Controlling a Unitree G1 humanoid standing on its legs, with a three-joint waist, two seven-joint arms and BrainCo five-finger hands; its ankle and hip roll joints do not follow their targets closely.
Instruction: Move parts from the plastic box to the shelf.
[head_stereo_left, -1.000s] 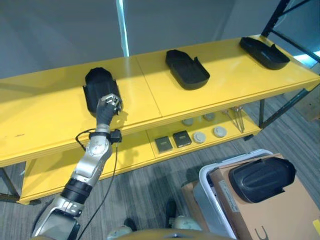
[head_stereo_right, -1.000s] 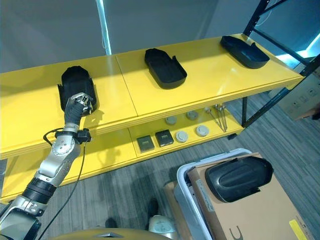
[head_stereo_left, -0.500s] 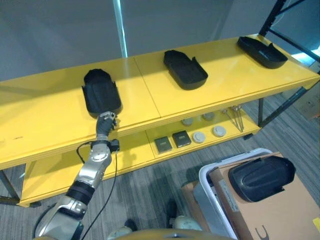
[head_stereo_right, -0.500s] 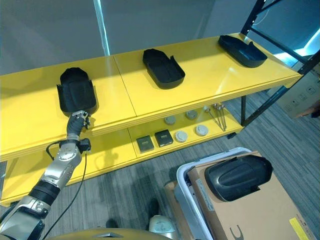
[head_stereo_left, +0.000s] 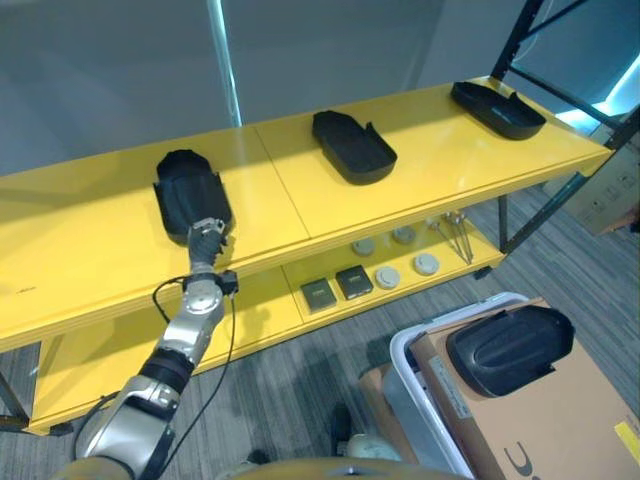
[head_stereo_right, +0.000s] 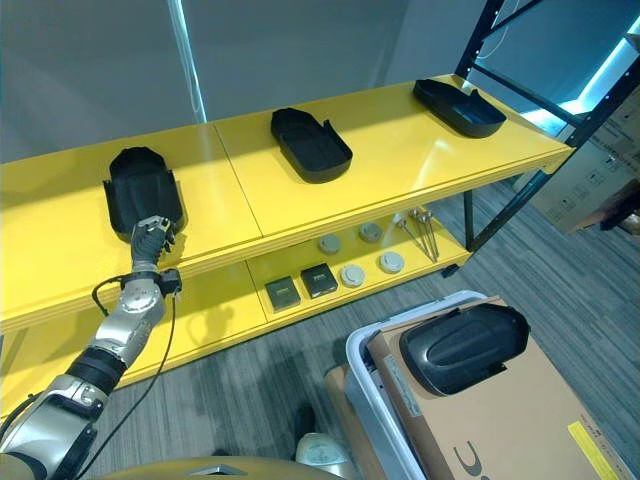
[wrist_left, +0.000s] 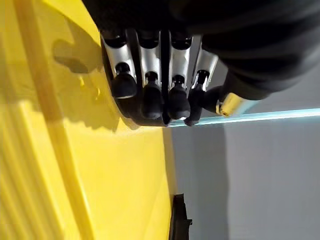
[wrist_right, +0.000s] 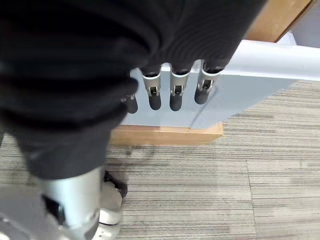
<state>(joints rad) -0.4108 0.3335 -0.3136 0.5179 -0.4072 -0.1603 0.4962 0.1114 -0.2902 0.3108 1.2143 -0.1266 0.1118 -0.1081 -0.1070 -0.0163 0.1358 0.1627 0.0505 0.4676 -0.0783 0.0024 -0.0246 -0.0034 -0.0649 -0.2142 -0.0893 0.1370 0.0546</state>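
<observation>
grey carpet lies under the plastic box (head_stereo_left: 425, 375), where one black part (head_stereo_left: 510, 347) rests. left hand (head_stereo_left: 206, 238), fingers closed, touches another part (head_stereo_left: 190, 195) on the yellow shelf (head_stereo_left: 300, 190). right hand (wrist_right: 170, 92) hangs slack, holding nothing.

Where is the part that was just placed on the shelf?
The leftmost black part lies on the top shelf at its left end, just beyond the left robot hand.
</observation>
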